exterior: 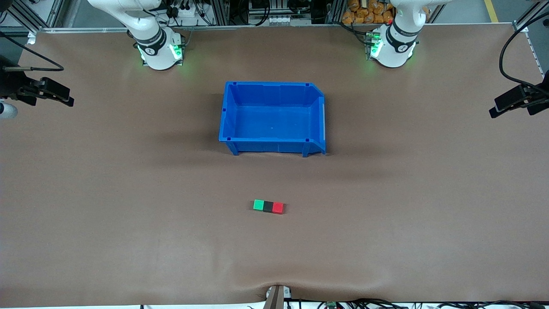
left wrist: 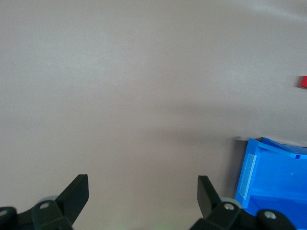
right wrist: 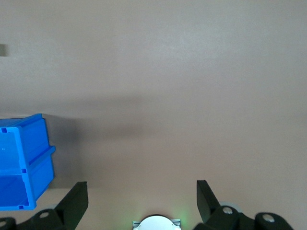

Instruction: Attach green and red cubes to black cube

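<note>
The green cube [exterior: 258,205], the black cube [exterior: 268,206] and the red cube [exterior: 278,207] lie touching in one row on the brown table, black in the middle, nearer the front camera than the blue bin. The green one is toward the right arm's end, the red one toward the left arm's end. Both arms are held out to the sides, and their hands are at the left and right edges of the front view. My left gripper [left wrist: 143,191] is open and empty over bare table; the red cube [left wrist: 304,82] shows at the edge of its view. My right gripper [right wrist: 142,194] is open and empty over bare table.
An empty blue bin [exterior: 227,116] stands mid-table between the bases and the cubes; it also shows in the left wrist view [left wrist: 273,177] and the right wrist view [right wrist: 24,163]. My black grippers are held up above both table ends. A clamp [exterior: 276,296] is at the front edge.
</note>
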